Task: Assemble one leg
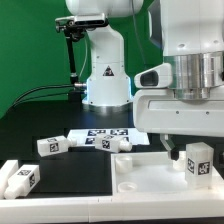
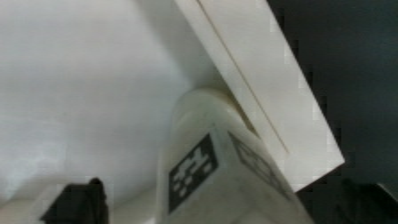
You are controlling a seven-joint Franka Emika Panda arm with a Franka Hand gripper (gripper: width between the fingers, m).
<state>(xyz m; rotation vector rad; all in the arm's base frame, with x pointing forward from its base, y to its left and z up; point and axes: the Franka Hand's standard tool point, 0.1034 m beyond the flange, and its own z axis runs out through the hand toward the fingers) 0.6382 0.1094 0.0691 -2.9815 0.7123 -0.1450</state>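
A leg [image 1: 197,160], a short white peg with a black-and-white tag, stands upright in the near right corner of the large white tray-like piece [image 1: 150,182]. My gripper [image 1: 193,150] hangs straight over this leg. In the wrist view the leg [image 2: 217,165] rises between my fingers, close to the tray's raised rim [image 2: 267,85]. One dark fingertip [image 2: 75,202] shows with a clear gap to the leg. The other finger is hard to tell from the dark table. The gripper [image 2: 219,207] looks open around the leg.
Three more legs lie on the black table: one [image 1: 50,145] left of centre, one [image 1: 20,178] at the near left, one [image 1: 125,144] by the tray's far edge. The marker board [image 1: 103,134] lies behind them. The arm's base [image 1: 105,75] stands at the back.
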